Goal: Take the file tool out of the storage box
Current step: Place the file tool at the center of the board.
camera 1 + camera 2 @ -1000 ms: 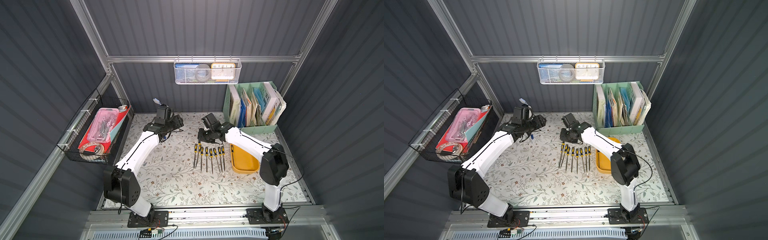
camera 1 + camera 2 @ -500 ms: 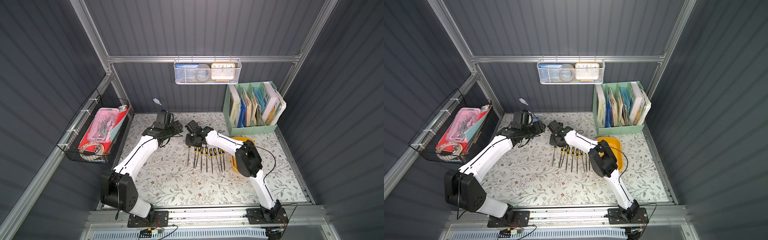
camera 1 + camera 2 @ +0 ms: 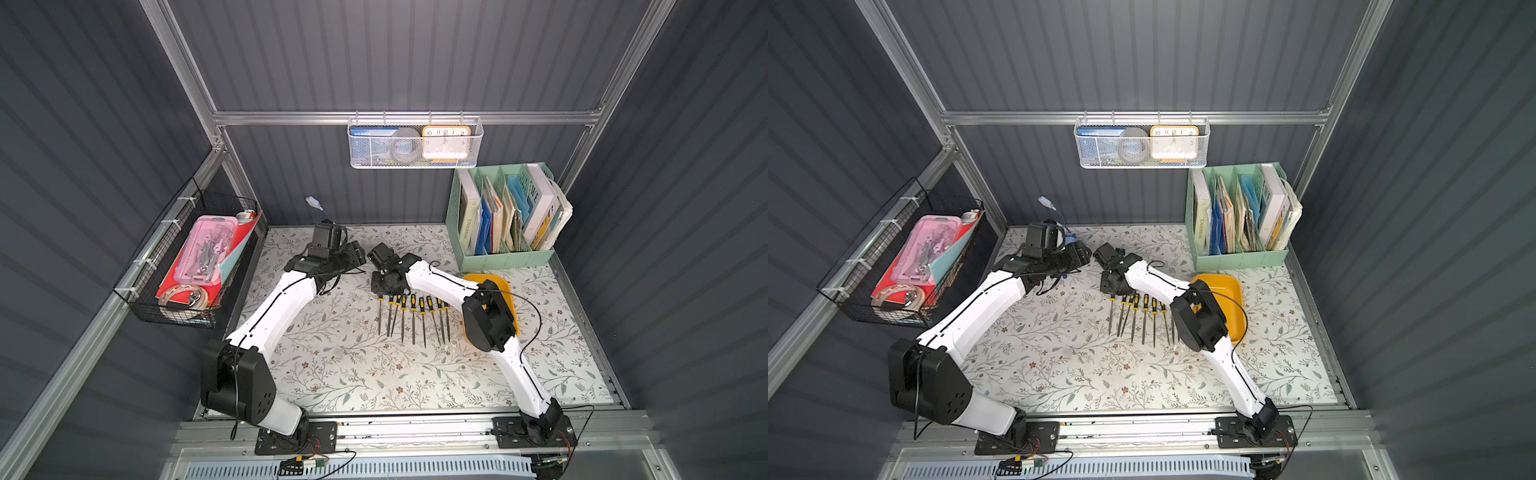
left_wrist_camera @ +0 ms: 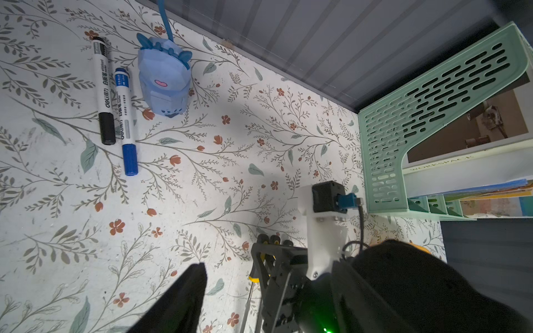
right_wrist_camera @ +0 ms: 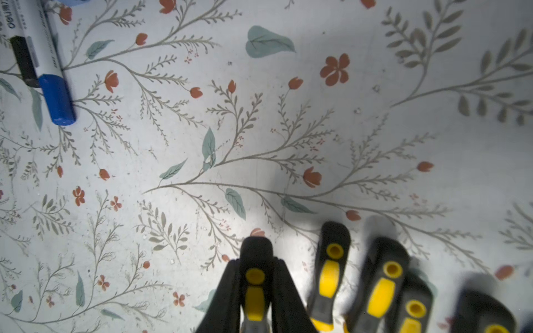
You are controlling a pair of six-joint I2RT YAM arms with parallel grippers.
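Floral-papered tabletop (image 3: 340, 374), in both top views: the right gripper (image 3: 380, 289) stands at the left end of a row of files (image 3: 424, 316) lying beside the yellow storage box (image 3: 506, 286); the left gripper (image 3: 356, 258) hovers nearby. Left wrist view: its fingers (image 4: 184, 294) stand wide apart, two markers (image 4: 115, 101) beyond. Right wrist view: the right fingers (image 5: 230, 288) clamp one file (image 5: 255, 250) by its black-and-yellow handle, outside the box.
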